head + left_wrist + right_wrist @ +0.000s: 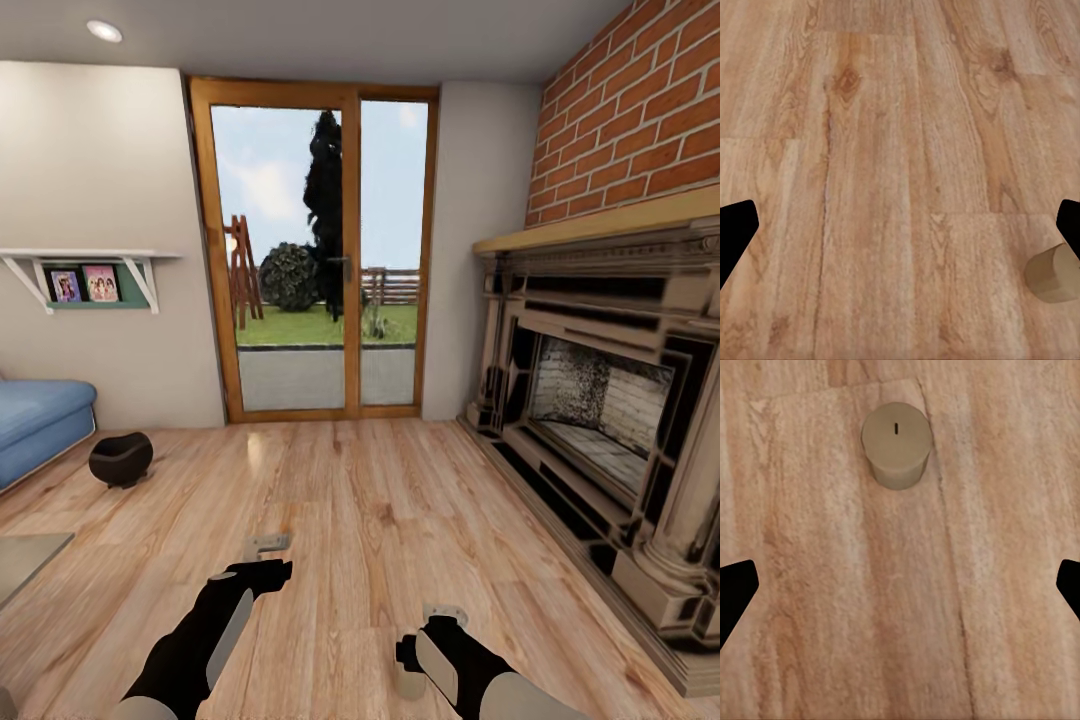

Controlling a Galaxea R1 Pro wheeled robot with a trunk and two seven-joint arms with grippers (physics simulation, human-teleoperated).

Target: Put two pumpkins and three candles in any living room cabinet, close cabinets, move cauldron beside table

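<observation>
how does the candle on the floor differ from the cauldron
The candle is a pale, squat cylinder with a flat top and a dark wick; the cauldron is black and round with bulging sides. The candle lies under the right arm; the cauldron sits far off beside the blue sofa. Both stand upright on the wood floor.

There was one black cauldron on the floor at far left, one candle beneath the right wrist, one blue sofa, one fireplace at right, and two framed pictures on one wall shelf.
</observation>
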